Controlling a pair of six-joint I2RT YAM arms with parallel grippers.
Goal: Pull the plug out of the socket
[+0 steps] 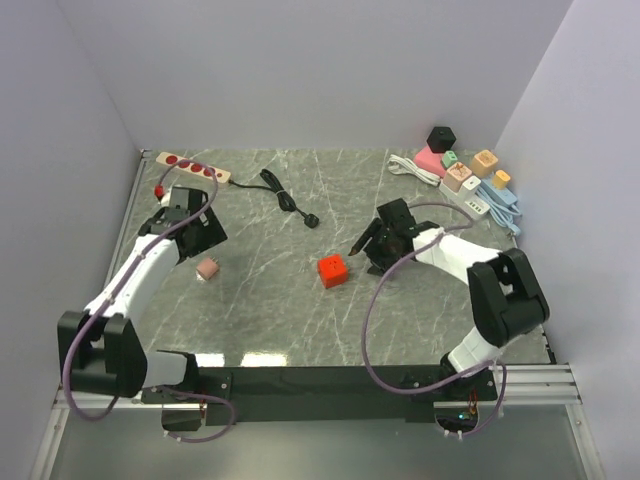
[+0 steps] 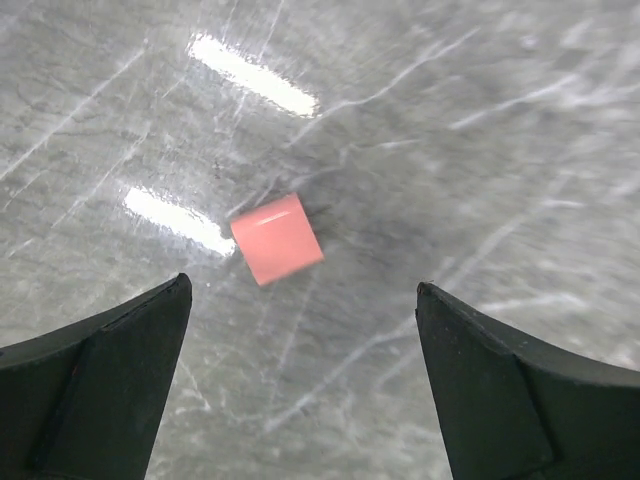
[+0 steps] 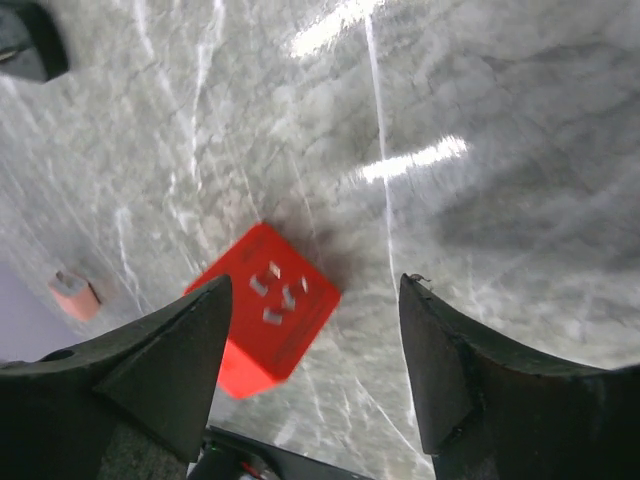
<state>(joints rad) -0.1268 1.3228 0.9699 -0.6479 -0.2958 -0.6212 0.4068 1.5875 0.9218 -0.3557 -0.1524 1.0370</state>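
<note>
A red cube (image 1: 333, 271) lies alone on the marble table (image 1: 260, 300), its upper face showing small metal contacts (image 3: 275, 290). A small pink cube (image 1: 208, 269) lies apart from it, far to the left. I cannot tell which of the two is the plug and which the socket. My left gripper (image 2: 302, 285) hangs open just above and near the pink cube (image 2: 277, 238), touching nothing. My right gripper (image 3: 315, 282) is open beside the red cube (image 3: 270, 320), which lies by its left finger and mostly outside the gap. The pink cube (image 3: 75, 295) shows small at the left of the right wrist view.
A beige power strip (image 1: 193, 167) with red sockets lies at the back left, its black cable and plug (image 1: 285, 197) trailing to the middle. Coloured adapter blocks (image 1: 460, 170), a black cube (image 1: 441, 137) and white cables (image 1: 495, 205) crowd the back right corner.
</note>
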